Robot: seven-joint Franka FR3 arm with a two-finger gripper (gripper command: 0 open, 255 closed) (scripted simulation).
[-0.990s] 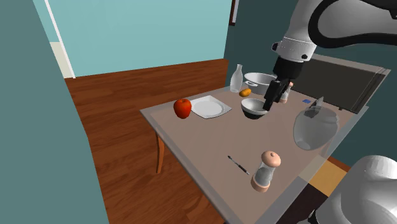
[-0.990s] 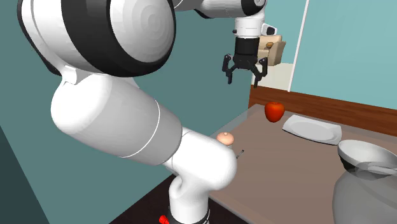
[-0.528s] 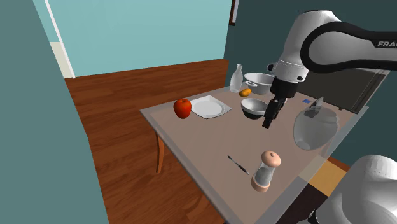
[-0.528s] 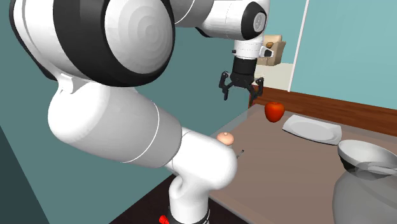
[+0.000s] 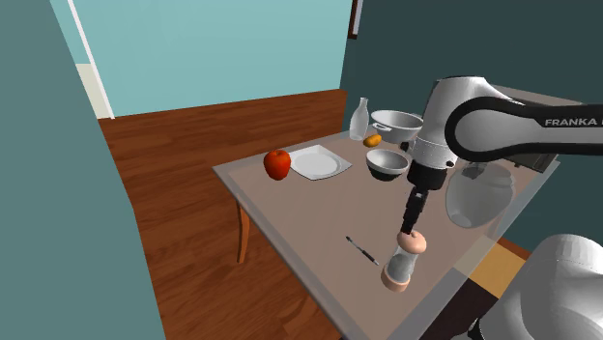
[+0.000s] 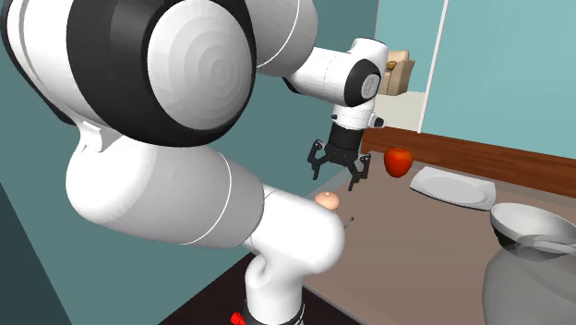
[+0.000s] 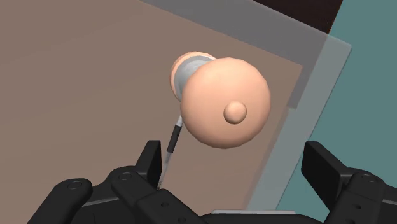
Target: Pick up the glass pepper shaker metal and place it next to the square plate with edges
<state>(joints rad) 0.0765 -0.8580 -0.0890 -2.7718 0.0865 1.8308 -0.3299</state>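
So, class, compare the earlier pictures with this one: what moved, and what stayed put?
The gripper swung from over the bowl across the table and down; it now hovers just above the shaker, fingers open, holding nothing. Shaker, apple, plate and bowl stayed put.

A room with a reddish-brown wood plank floor. A pale turquoise back wall stands behind a darker teal wall on the shoulder view's left, with a white door frame between them. A brown-topped table with a pale rim stands on a wooden leg.
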